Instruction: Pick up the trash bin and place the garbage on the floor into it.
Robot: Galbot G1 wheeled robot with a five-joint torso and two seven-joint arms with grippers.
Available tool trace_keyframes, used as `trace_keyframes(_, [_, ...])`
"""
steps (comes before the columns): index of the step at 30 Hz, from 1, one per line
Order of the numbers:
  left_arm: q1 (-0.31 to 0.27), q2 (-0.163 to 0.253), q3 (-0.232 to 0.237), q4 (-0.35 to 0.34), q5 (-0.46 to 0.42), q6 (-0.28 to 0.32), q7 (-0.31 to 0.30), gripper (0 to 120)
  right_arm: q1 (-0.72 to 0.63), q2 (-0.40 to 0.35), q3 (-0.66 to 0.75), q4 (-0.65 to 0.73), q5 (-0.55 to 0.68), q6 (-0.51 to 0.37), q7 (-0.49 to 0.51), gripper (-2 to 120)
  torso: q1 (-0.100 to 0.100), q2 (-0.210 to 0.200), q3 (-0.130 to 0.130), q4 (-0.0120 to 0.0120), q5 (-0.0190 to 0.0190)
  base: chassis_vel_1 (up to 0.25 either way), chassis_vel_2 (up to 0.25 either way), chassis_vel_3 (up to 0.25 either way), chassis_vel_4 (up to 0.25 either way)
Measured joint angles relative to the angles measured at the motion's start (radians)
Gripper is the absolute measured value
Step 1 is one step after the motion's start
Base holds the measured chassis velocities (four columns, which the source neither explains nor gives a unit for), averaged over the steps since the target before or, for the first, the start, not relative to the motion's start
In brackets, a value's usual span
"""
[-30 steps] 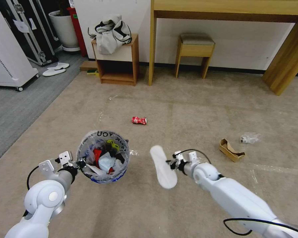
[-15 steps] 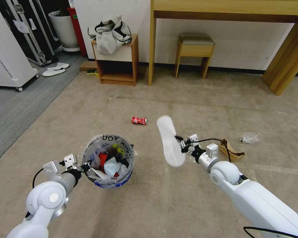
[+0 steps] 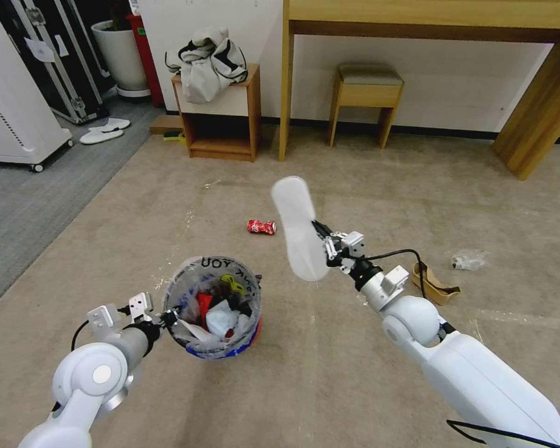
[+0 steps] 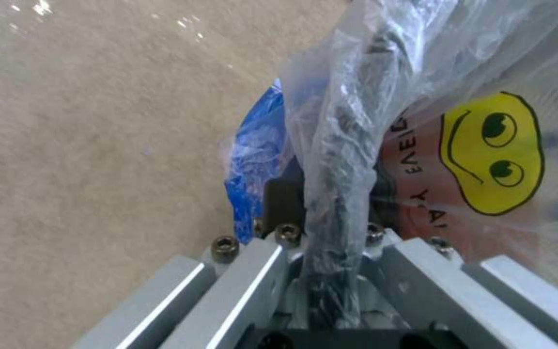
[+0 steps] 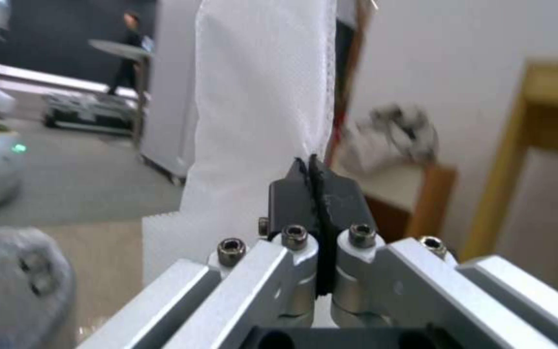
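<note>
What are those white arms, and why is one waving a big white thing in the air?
Those arms belong to a robot that is tidying up. The wide picture comes from a camera on its head, looking down at the carpet. The two close-up pictures come from small cameras on its wrists. The left gripper pinches the rim of the trash bin, a little red and blue bin lined with a clear bag, with rubbish already inside. The right gripper holds a flat white slipper up in the air, beside the bin and not over it. On the carpet lie a red soda can, a cardboard scrap and a clear plastic wad.
</note>
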Motion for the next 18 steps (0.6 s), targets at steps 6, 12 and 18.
trace_keyframes(6, [-0.001,-0.012,0.028,-0.012,-0.038,0.009,-0.009,0,0.035,0.062,-0.027,-0.026,-0.087,0.103,-0.046,0,0.0,0.0,0.0,0.0,-0.0001,0.0,0.0,0.0,0.0])
trace_keyframes(12, [-0.01,-0.021,0.057,-0.023,-0.059,0.016,-0.013,0,0.051,0.128,-0.048,-0.052,-0.196,0.183,-0.111,0,0.0,0.0,0.0,-0.0001,0.0002,0.0,0.0,0.0,0.0])
trace_keyframes(18, [-0.013,-0.022,0.06,-0.038,-0.084,0.02,-0.017,0,0.058,0.225,-0.051,-0.105,-0.31,0.268,-0.149,0,0.0,0.0,0.0,0.0001,0.0,0.0,0.0,0.0,0.0])
